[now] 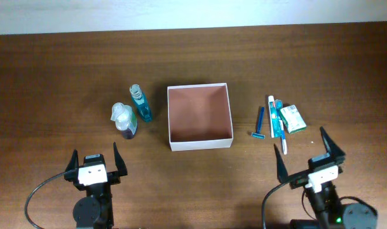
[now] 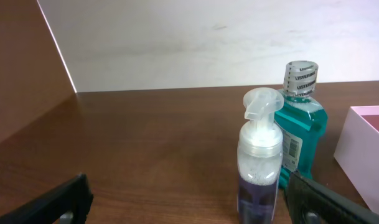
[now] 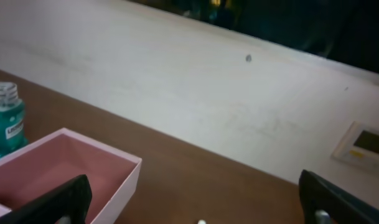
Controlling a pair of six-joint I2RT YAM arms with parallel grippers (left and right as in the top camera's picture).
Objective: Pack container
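The container (image 1: 199, 114) sits empty at the table's centre. Both grippers stand spread, holding nothing. The left gripper (image 1: 95, 151) has the container at about 2 o'clock, the right gripper (image 1: 300, 145) at about 10 o'clock. The pump bottle (image 1: 123, 119) stands near the left gripper at 1 o'clock. The razor (image 1: 259, 122), long axis 12-to-6, lies between the right gripper and the container.
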